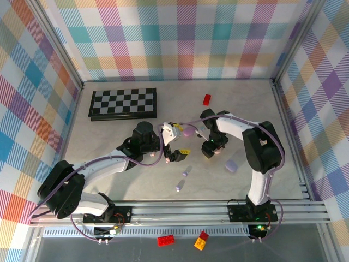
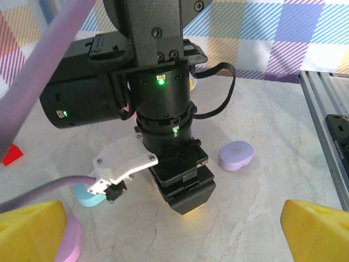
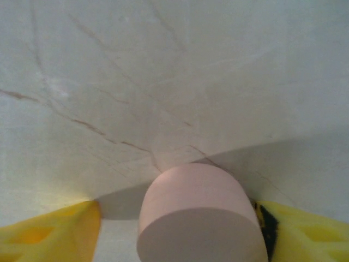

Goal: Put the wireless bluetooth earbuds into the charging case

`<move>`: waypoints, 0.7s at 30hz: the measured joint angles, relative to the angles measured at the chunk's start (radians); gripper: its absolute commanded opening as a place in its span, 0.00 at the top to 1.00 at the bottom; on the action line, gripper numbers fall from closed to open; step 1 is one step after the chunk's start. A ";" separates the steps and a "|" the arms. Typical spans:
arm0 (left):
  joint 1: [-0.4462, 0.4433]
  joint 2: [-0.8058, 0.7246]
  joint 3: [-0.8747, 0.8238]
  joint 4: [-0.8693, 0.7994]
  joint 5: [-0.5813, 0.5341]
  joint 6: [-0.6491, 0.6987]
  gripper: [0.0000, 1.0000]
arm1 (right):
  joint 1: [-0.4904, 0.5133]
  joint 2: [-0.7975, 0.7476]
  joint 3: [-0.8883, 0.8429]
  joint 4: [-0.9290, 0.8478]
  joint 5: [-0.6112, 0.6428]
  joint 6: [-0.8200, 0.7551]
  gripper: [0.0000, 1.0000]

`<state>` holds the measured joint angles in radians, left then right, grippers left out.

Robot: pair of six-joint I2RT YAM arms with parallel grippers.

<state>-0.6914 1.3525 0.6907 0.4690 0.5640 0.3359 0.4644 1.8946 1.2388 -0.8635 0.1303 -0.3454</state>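
Right pincer (image 3: 177, 210): pointed straight down at the tabletop (image 1: 272, 109), its yellow fingers (image 3: 49, 234) standing apart on either side of a pink case (image 3: 202, 218).
Right grip: not clamped. One finger is at the case's edge, and a gap shows between the case and the other finger.
Left pincer (image 2: 174, 226): spread wide with nothing between its fingers, held high and facing the right arm's wrist from just beside it.
Wireless bluetooth earbuds (image 1: 178, 188): two tiny pale purple buds lie loose on the tabletop near the front, between the two arms and apart from every case.
Lilac case (image 1: 231, 166): shut, lying beside the right arm, clear of both pincers.
Second lilac case (image 1: 189, 131): between the two wrists, towards the back.
Light blue case (image 2: 90, 195): on the tabletop just beside the right pincer.
Chessboard (image 1: 124, 103): flat at the back left.
Red brick (image 1: 207, 99): at the back, well apart from the arms.
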 measured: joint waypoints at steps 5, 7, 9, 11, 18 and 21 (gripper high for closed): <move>0.007 0.000 0.000 0.001 -0.001 0.002 0.00 | 0.003 -0.003 -0.002 -0.008 -0.026 0.008 0.54; 0.019 0.000 -0.009 0.017 0.000 -0.008 0.00 | 0.008 -0.005 -0.003 -0.007 -0.029 0.007 0.54; 0.042 -0.008 -0.042 0.053 0.000 -0.036 0.00 | 0.027 -0.011 -0.010 0.000 -0.034 0.003 0.53; 0.068 -0.029 -0.083 0.065 -0.006 -0.064 0.00 | 0.059 -0.019 -0.018 0.019 -0.039 -0.008 0.54; 0.088 -0.177 -0.287 0.095 -0.050 -0.191 0.00 | 0.177 0.018 0.045 0.113 -0.050 -0.035 0.50; 0.088 -0.249 -0.342 0.049 -0.083 -0.213 0.00 | 0.193 0.054 0.087 0.161 -0.057 -0.040 0.42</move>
<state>-0.6037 1.1034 0.3489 0.5182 0.4812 0.1226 0.6575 1.9488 1.3254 -0.7025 0.0734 -0.3851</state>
